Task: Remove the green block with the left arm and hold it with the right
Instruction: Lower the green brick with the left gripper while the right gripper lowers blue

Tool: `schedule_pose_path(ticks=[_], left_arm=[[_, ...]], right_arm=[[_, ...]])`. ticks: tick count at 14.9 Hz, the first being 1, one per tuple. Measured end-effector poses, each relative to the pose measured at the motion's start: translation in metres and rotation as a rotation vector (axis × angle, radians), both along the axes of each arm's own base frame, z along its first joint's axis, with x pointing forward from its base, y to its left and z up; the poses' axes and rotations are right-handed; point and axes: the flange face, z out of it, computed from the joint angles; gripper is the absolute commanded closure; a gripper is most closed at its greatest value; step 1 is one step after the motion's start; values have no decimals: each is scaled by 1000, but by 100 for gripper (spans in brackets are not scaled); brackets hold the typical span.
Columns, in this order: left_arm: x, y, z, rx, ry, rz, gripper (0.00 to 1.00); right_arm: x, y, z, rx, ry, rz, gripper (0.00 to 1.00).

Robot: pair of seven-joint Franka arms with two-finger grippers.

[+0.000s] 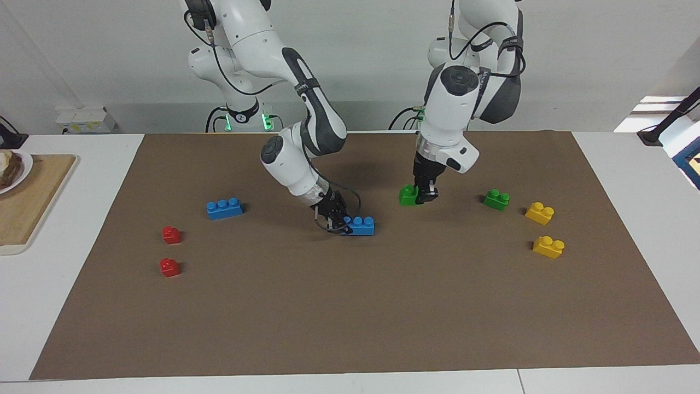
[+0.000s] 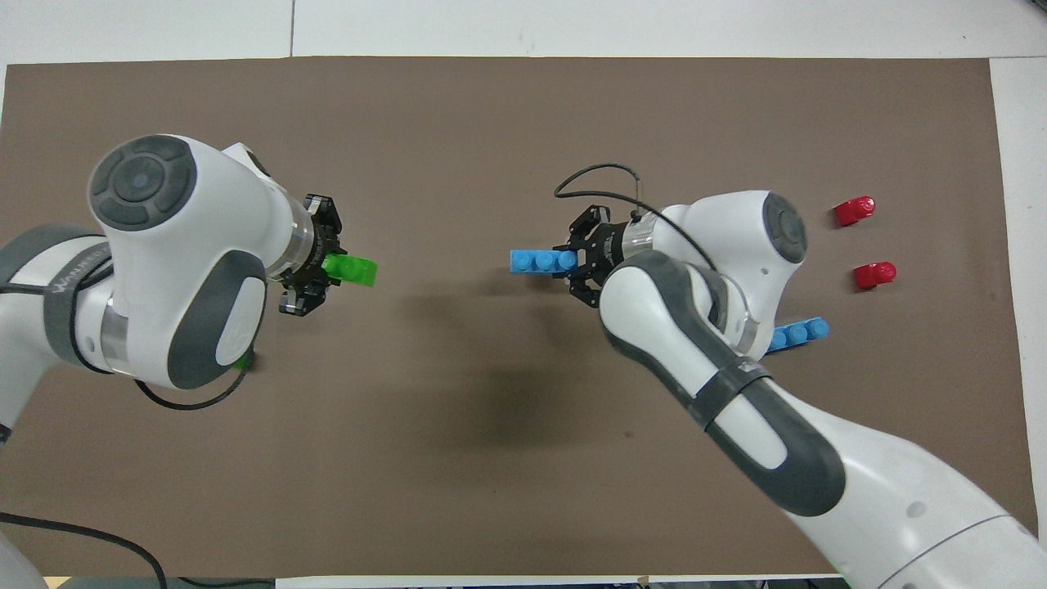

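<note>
My left gripper is shut on the green block, a small bright green two-stud brick. It holds the block well above the brown mat, toward the left arm's end. The block also shows in the overhead view, sticking out of the left gripper. My right gripper is shut on one end of a blue three-stud brick, low at the mat's middle. The overhead view shows the right gripper and this brick too. The two bricks are well apart.
A second green brick and two yellow bricks lie toward the left arm's end. Another blue brick and two red blocks lie toward the right arm's end. A wooden board lies off the mat there.
</note>
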Motion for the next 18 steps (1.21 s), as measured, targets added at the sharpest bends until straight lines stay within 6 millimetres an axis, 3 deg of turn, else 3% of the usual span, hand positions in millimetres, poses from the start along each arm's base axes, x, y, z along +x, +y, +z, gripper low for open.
schedule_pose_path(ticks=[2, 5, 7, 10, 13, 18], left_arm=[[6, 41, -11, 9, 19, -149, 100], [5, 93, -27, 11, 42, -305, 100], [6, 114, -34, 11, 16, -358, 100], [7, 127, -50, 15, -27, -391, 100], [13, 142, -68, 17, -45, -397, 100], [25, 173, -90, 23, -77, -380, 100]], right_arm=[[23, -59, 19, 7, -2, 38, 100], [34, -140, 16, 6, -19, 105, 100], [32, -183, 8, 1, -11, 135, 100], [23, -247, -6, -4, -17, 170, 100], [15, -288, -16, -22, -20, 182, 100], [6, -311, -33, -16, -22, 201, 100]])
